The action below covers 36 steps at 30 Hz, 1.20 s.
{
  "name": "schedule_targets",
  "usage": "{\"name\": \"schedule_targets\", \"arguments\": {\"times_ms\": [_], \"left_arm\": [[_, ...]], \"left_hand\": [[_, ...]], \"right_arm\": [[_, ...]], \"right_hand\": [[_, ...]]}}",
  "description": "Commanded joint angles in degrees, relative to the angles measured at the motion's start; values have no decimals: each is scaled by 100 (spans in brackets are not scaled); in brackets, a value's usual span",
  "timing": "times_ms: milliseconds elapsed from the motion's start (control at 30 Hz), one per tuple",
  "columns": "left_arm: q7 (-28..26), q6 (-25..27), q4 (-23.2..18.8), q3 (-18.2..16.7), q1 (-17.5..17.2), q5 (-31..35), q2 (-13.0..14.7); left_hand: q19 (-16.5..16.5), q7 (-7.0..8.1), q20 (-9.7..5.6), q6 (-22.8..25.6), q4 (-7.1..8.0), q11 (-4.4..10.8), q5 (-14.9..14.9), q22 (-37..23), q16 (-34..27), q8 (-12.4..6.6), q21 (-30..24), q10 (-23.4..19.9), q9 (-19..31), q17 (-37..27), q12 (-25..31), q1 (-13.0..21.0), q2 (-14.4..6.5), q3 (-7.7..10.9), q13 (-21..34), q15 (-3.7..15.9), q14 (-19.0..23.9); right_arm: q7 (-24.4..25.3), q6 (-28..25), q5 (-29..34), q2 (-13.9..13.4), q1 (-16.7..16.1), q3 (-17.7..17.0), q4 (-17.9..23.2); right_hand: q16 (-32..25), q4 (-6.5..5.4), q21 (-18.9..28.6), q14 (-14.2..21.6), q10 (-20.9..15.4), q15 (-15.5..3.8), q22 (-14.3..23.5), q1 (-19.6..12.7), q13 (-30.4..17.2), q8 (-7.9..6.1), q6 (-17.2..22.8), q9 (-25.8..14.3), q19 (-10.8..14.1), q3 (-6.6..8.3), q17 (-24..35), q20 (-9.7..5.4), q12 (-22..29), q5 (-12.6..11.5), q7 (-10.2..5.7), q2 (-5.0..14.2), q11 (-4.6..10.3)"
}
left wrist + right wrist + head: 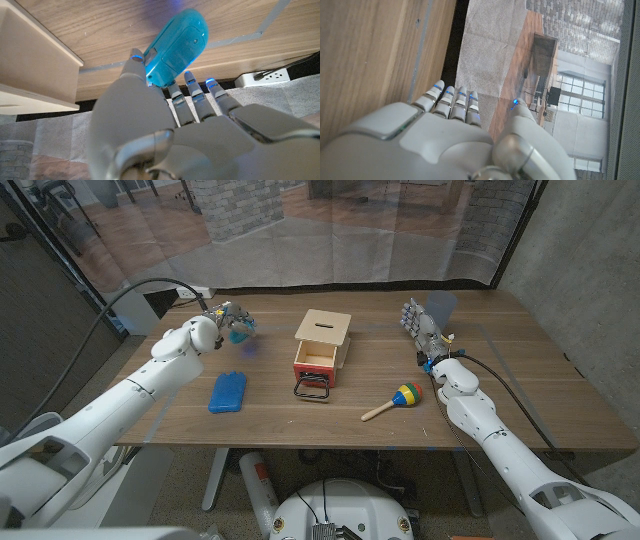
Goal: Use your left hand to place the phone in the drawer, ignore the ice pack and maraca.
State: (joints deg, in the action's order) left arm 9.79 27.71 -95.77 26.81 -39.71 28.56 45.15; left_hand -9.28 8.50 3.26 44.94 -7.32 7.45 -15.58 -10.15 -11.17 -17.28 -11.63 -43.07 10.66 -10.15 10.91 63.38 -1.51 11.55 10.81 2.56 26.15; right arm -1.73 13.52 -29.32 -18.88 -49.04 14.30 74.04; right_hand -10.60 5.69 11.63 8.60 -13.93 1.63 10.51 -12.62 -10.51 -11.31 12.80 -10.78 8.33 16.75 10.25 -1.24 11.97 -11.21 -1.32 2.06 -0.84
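Note:
My left hand (212, 330) pinches a turquoise toy phone (240, 332) a little above the table, left of the wooden box. In the left wrist view the phone (175, 47) sits between the thumb and the fingers (192, 92), and the box's edge (35, 60) shows beside it. The light wooden box (325, 335) stands mid-table with its red-fronted drawer (315, 363) pulled open toward me. My right hand (422, 330) stands upright at the right of the box, fingers straight, holding nothing; its fingers (452, 102) point past the table's far edge.
A blue ice pack (227, 391) lies on the table in front of my left hand. A colourful maraca (397, 400) lies right of the drawer, near my right forearm. A black handle (312, 389) hangs at the drawer's front.

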Motion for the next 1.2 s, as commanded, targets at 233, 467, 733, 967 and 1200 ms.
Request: {"name": "schedule_targets", "arguments": {"times_ms": [233, 467, 733, 967, 1200], "left_arm": [[-181, -298, -189, -356, -188, -451, 3], [-185, -520, -248, -509, -244, -722, -10], [-242, -750, -345, -709, -352, -1021, -42], [-248, -837, -403, -697, -353, -1049, -36], [-378, -1161, -380, -829, -463, -1286, -136]], "left_hand": [[-36, -6, 10, 109, 26, 491, 33, 0, 5, 20, 4, -651, 15, -12, 31, 52, -75, 84, 19, 866, 77], [-34, -18, 11, 110, 26, 492, 61, 0, 9, 39, 9, -672, 16, -10, 32, 59, -74, 87, 21, 865, 82], [-34, -6, 5, 131, 29, 491, 93, 0, 6, 52, 13, -691, 17, -10, 31, 65, -75, 91, 22, 856, 106], [-36, -8, -5, 144, 30, 493, 119, 0, 11, 66, 15, -707, 19, -9, 29, 72, -76, 95, 24, 858, 110], [-33, -20, 8, 154, 33, 492, 139, 0, 14, 77, 18, -706, 20, -10, 23, 76, -82, 100, 24, 859, 111]], "right_arm": [[-2, 56, -19, 6, -13, -18, -19], [-29, 71, -28, 4, -2, -20, -38], [-37, 76, -23, 7, 23, -12, -30], [-45, 76, -31, 11, 30, -13, -38], [-81, 111, -65, 49, 39, -21, -125]], "right_hand": [[-9, 34, 6, -7, -25, -32, 17, 6, -15, -12, 24, -19, 38, 13, 32, -71, 37, -5, 42, 6, -24], [-13, 36, 11, 0, -25, -41, 17, 4, -15, -11, 25, -19, 53, 13, 32, -77, 36, -6, 54, 10, -29], [-17, 40, 14, 12, -28, -44, 16, -2, -15, -11, 28, -19, 63, 15, 31, -76, 37, -8, 48, 15, -28], [-20, 42, 15, 22, -28, -44, 16, -4, -15, -9, 27, -19, 69, 16, 31, -75, 36, -8, 50, 18, -44], [-20, 43, 16, 25, -39, -39, 15, -5, -15, -10, 31, -19, 74, 14, 32, -74, 39, -8, 53, 20, -30]]}}
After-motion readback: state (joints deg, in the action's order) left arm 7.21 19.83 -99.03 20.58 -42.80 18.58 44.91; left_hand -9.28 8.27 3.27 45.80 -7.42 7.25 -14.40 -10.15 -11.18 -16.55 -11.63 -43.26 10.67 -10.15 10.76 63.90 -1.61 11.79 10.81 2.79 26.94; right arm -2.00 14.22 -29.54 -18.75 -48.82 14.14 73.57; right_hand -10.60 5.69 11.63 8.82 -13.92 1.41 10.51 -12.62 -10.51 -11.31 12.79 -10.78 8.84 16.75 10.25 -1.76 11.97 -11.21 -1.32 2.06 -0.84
